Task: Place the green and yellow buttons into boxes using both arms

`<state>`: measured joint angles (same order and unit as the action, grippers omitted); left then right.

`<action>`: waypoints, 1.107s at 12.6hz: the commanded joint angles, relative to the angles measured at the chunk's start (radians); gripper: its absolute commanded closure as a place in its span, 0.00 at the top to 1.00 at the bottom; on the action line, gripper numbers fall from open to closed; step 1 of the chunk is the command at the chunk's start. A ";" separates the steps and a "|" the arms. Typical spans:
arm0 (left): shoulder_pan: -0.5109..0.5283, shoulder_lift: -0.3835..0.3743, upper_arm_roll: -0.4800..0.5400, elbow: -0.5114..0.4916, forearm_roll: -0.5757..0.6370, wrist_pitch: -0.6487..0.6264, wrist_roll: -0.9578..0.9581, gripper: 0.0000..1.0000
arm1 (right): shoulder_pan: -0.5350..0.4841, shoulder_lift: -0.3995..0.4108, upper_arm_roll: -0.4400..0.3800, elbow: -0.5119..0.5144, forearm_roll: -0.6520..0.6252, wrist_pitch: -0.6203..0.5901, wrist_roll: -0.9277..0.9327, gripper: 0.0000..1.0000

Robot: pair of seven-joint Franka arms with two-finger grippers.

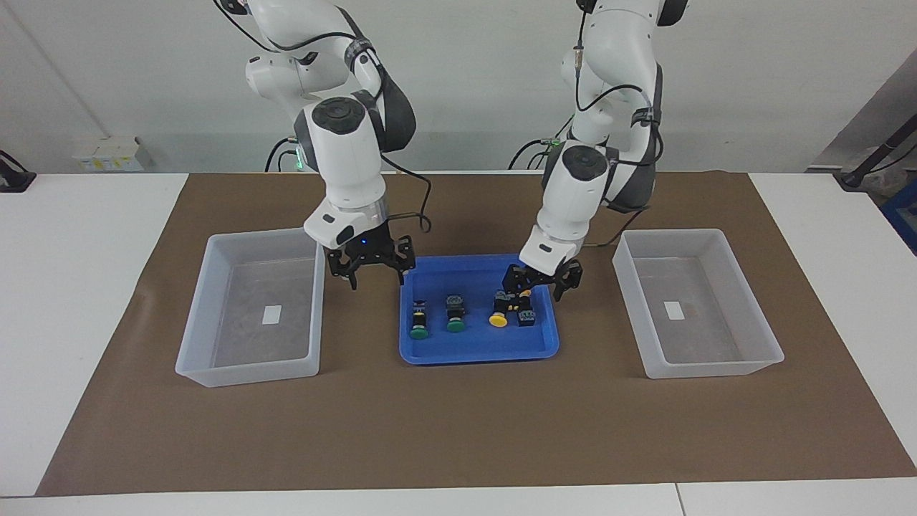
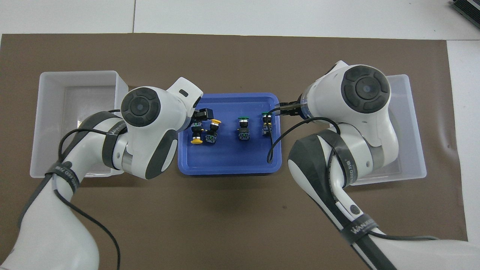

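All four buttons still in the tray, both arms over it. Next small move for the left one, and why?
Probably lower the left pincer straight down onto the yellow button under it. It hangs open above the blue tray at that button, touching nothing, and both boxes hold no buttons. The right pincer hangs open over the tray's other edge.

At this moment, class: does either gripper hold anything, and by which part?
Nothing is held. The left gripper and right gripper hang open over the blue tray.
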<state>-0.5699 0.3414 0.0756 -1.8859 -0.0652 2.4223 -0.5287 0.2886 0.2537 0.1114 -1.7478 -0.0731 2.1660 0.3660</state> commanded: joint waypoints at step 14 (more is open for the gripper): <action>-0.036 -0.001 0.018 -0.096 -0.012 0.023 0.018 0.99 | 0.109 0.206 0.001 -0.007 -0.195 0.185 0.241 0.68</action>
<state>-0.5821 0.3730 0.0825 -1.9186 -0.0652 2.4565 -0.5287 0.3929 0.4602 0.1110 -1.7416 -0.2414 2.3294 0.5802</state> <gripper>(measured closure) 0.004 0.304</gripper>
